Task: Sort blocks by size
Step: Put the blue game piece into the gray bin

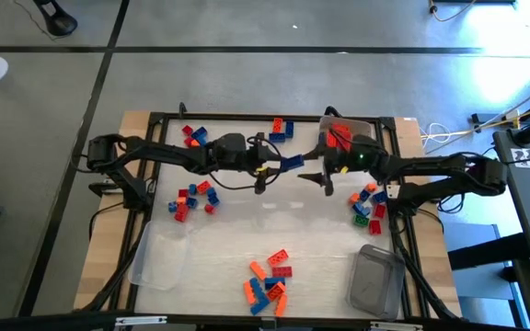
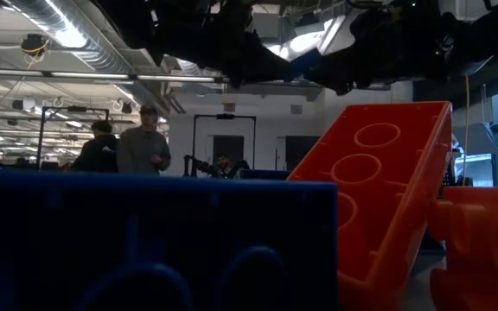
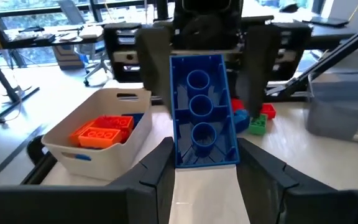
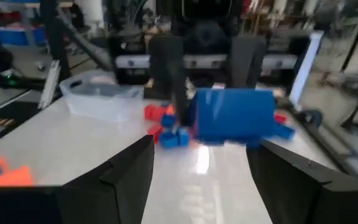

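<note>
My left gripper is above the middle of the table, shut on a long blue block that sticks out toward my right gripper. My right gripper faces it from the table's right. It is open, with the blue block just ahead of its fingertips and not touching them. Loose red, orange and blue blocks lie in piles at the far left, the left, the far middle, the right and the near middle. My left gripper pinches the blue block by its two long sides at the end nearest the wrist, between its two fingers. The fingers come about level from the table's left and lie along the block. The block is lifted clear, its hollow underside toward the wrist camera.
A white bin holding orange and red blocks stands at the far right. A clear tub lies near left and a grey tub near right. People stand in the room beyond the table.
</note>
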Tool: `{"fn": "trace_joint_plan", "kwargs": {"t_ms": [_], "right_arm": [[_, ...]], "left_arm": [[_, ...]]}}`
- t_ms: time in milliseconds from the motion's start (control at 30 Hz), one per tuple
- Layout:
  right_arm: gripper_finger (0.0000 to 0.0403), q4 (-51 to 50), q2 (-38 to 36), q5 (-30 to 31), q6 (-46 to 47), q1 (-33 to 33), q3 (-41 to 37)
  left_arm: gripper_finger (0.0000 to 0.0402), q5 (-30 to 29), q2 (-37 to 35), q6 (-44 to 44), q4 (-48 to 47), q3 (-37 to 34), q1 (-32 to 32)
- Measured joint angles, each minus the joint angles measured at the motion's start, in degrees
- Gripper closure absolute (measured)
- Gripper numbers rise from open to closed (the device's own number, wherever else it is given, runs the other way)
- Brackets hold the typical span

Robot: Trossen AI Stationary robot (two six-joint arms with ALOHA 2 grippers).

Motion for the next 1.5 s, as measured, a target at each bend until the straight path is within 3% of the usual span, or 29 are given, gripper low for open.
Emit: {"fn": "trace_joint_plan", "kwargs": {"t_ms": [167, 600, 900, 1300, 1500], "right_arm": [[0.015, 4.39, 2.2, 6.21, -0.02, 1.8, 0.01], [0.0154, 8.88, 3.1, 0.36, 0.74, 1.99, 0.08], [0.0265, 8.72, 3.1, 0.15, 0.94, 1.97, 0.08], [0.0256, 7.99, 3.08, 0.55, 0.65, 1.97, 0.1], [0.0263, 4.11, 0.61, 5.5, 0.06, 1.91, 0.12]], "left_arm": [[0.0273, 1.5, 0.02, -0.28, -0.09, -0.02, -0.57], [0.0271, 1.61, 0.04, 0.0, 0.02, -0.02, -1.31], [0.027, 1.59, 0.04, 0.17, 0.09, -0.02, -1.33], [0.022, 1.57, 0.07, -2.09, -0.09, -0.02, -0.72], [0.0199, 0.31, 0.07, -2.57, -4.84, -0.02, 1.21]]}}
